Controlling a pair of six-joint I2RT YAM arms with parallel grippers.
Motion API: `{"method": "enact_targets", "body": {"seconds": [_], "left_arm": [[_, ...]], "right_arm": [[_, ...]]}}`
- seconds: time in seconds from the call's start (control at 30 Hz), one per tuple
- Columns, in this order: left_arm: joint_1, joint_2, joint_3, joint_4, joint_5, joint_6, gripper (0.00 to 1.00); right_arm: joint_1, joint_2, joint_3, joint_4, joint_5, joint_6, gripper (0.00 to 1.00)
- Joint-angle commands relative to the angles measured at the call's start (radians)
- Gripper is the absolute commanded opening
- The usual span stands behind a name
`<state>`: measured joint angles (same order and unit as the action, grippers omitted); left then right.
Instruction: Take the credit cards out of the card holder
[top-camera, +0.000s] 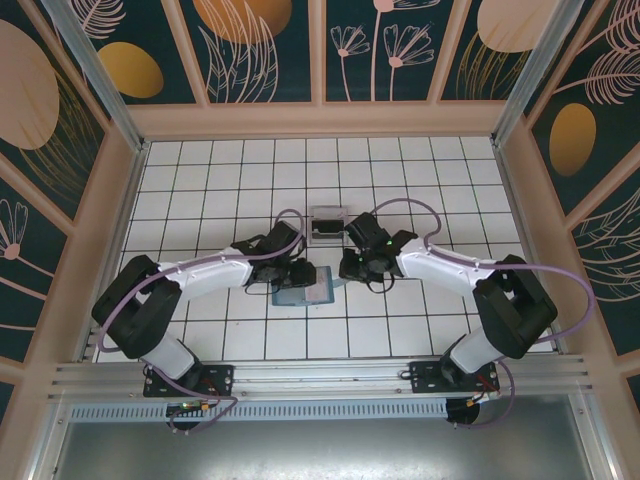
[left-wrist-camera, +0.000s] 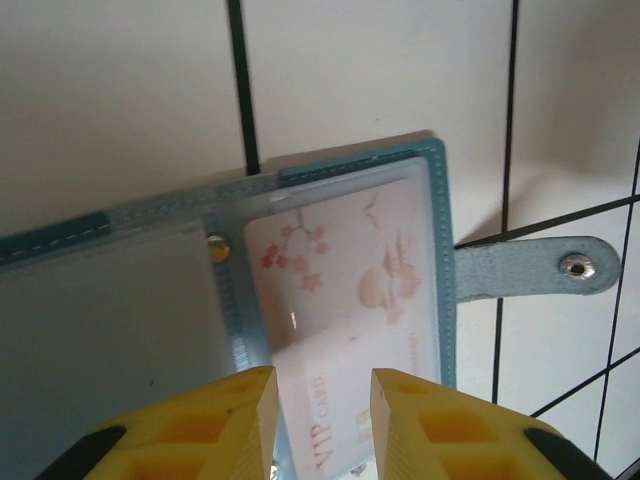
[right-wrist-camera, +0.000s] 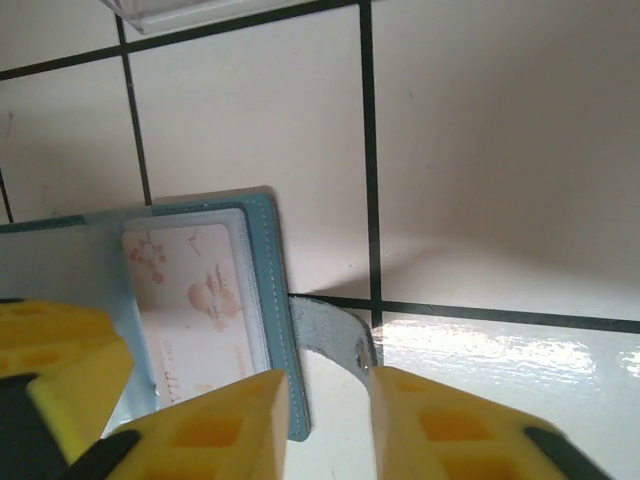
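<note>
barely begun: card holder (top-camera: 296, 293) spread open on the worktop (top-camera: 400, 170), pink card (left-wrist-camera: 350, 290) still in its strap-side sleeve, left gripper (left-wrist-camera: 322, 385) with jaws released just above that card, right gripper (right-wrist-camera: 330, 385) with jaws released over the strap (right-wrist-camera: 335, 335), nothing grasped, extraction left to do.

Left arm (top-camera: 200, 270) and right arm (top-camera: 440, 268) angled inward; left gripper (left-wrist-camera: 322, 400) and right gripper (right-wrist-camera: 330, 400), jaws narrowly apart

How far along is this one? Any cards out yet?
Done: the card holder lies open, its strap unsnapped. In hand: the left gripper hovers open over the pink card, which sits in its sleeve; the right gripper is open beside the strap. Still to do: pulling that card out.
</note>
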<state>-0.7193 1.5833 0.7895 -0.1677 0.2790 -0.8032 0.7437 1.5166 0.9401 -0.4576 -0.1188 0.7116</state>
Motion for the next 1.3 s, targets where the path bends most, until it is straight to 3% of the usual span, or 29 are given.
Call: {"method": "enact_targets", "body": {"seconds": [0.0, 0.67, 1.27], "left_arm": [[0.005, -0.034, -0.040, 0.098, 0.044, -0.040, 0.32], [0.036, -0.037, -0.136, 0.188, 0.065, -0.058, 0.30], [0.039, -0.020, -0.136, 0.173, 0.051, -0.044, 0.30]], "right_arm": [[-0.001, -0.028, 0.050, -0.056, 0.028, -0.003, 0.32], [0.052, 0.163, 0.078, 0.070, -0.115, -0.006, 0.28], [0.074, 0.278, 0.100, 0.072, -0.093, -0.020, 0.22]]}}
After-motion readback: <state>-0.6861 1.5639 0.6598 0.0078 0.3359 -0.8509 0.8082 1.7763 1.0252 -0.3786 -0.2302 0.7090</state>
